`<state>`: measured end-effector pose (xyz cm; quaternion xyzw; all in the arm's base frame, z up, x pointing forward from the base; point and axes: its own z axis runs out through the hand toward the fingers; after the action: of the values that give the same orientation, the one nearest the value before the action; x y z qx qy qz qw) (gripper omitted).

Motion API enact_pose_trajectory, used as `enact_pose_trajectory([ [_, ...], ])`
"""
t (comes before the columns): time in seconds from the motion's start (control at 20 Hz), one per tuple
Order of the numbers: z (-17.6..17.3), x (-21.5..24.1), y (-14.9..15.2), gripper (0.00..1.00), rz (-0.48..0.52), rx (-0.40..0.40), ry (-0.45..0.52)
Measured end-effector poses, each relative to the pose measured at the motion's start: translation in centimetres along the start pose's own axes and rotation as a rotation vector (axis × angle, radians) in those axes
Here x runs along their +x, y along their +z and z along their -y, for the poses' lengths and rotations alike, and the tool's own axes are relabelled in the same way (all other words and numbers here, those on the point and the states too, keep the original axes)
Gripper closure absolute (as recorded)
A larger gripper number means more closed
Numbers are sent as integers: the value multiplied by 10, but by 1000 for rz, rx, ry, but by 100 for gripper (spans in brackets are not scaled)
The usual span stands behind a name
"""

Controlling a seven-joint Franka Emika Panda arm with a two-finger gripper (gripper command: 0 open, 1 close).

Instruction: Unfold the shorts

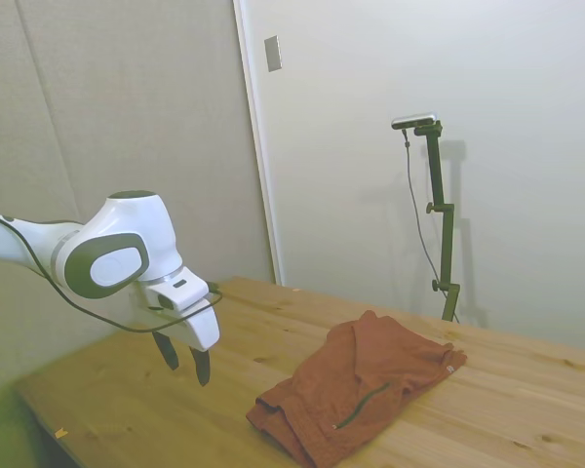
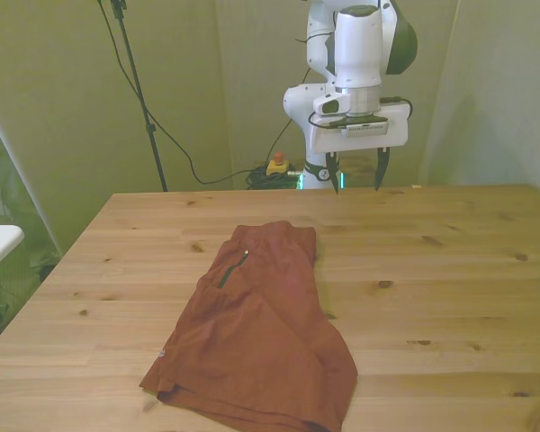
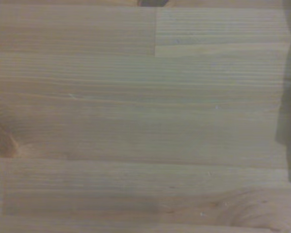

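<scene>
In the side view, the gripper [image 1: 186,365] hangs at the left above the worktop [image 1: 127,390], its two dark fingers [image 1: 202,366] spread apart and pinching nothing. Bare wood lies under it and runs right to the rumpled shorts [image 1: 370,385], well apart from the fingers. The shorts lie folded over themselves near the worktop's near edge, with a dark zipper line [image 1: 363,403] across the middle and a small white tag [image 1: 451,370] at their far right corner.

In the front view the shorts [image 2: 252,342] sit left of centre, their lower hem close to the near edge; open wood stretches to the front view's right. The gripper [image 2: 355,171] hovers over the far edge, clear of the cloth.

The wrist view shows only blurred wood grain [image 3: 136,121], perhaps with a knot at one side.
</scene>
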<state>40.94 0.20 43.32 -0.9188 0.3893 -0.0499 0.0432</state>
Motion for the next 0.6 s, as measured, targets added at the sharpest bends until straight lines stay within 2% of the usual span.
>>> enact_pose_trajectory([
  [0.1, -1, 1, 1, 0, -11, -13, -11],
  [0.25, -9, 28, -15, 0, -52, 11, 21],
  [0.6, -56, 157, -55, 0, -112, 78, 154],
])
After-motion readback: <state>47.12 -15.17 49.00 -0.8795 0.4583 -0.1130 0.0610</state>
